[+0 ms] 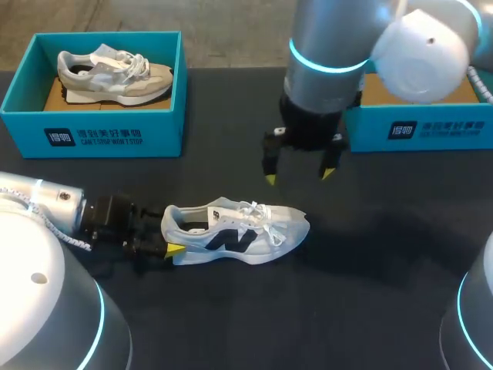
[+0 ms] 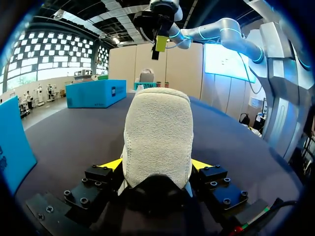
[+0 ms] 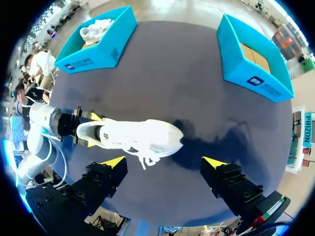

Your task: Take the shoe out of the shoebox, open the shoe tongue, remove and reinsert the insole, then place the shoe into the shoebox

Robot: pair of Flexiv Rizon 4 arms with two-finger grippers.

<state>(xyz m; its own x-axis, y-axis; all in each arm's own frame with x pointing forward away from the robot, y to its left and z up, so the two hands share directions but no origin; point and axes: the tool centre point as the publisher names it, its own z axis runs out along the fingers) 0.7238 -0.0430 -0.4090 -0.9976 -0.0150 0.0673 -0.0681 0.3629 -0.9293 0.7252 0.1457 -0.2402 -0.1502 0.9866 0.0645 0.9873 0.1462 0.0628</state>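
**Left arm.** My left gripper point(image 1: 166, 235) is clenched on the heel of the white shoe point(image 1: 239, 231), with one yellow tip pressed to each side. The shoe rests on its sole on the dark table point(image 1: 370, 308), outside both boxes, its toe toward 3 o'clock in the head view.

**Right arm.** My right gripper point(image 1: 300, 176) hangs released above the table, at 1 o'clock from the shoe.

**Boxes.** A blue box point(image 1: 92, 131) holding a beige shoe point(image 1: 115, 73) stands at 10 o'clock, and a second blue box point(image 1: 420, 129) at 2 o'clock.

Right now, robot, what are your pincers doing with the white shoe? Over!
Left pincer shut on heel of white lace-up sneaker, on dark table. Right pincer open, hovering over it. Nothing between them.
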